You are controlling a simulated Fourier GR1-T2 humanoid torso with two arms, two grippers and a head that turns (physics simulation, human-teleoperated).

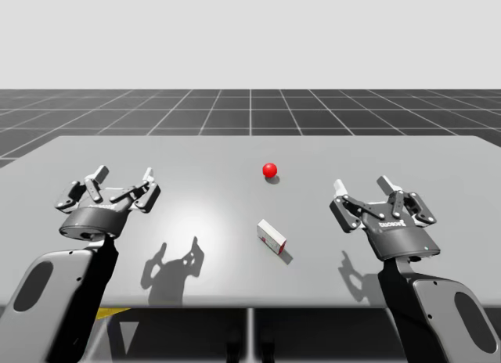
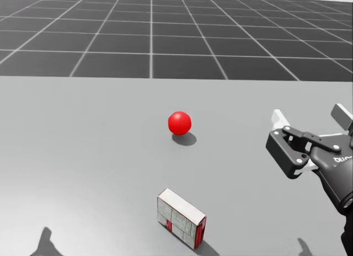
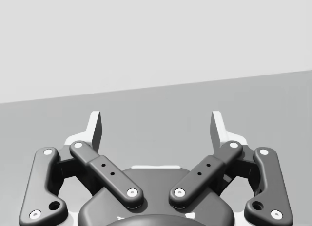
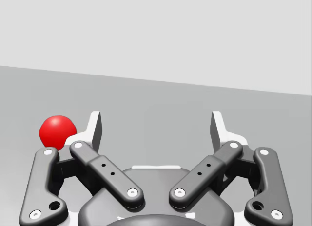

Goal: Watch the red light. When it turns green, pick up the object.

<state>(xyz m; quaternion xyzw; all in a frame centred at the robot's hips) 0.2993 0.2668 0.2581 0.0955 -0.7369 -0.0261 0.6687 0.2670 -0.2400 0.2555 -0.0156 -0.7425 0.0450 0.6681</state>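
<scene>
One red ball (image 1: 269, 170), one seemingly white-red box (image 1: 272, 237), two hands (image 1: 123, 179) (image 1: 362, 185)

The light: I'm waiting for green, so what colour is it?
There is no light, only a red ball, clearest in the head view.

My left gripper (image 1: 122, 183) hovers over the tabletop (image 1: 196, 156) near its left edge, jaws spread wide. My right gripper (image 1: 362, 192) hovers near the right edge, likewise spread.

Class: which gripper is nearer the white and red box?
Right. The right gripper hovers a short way to the right of the box; the left gripper hovers much farther off to its left.
</scene>
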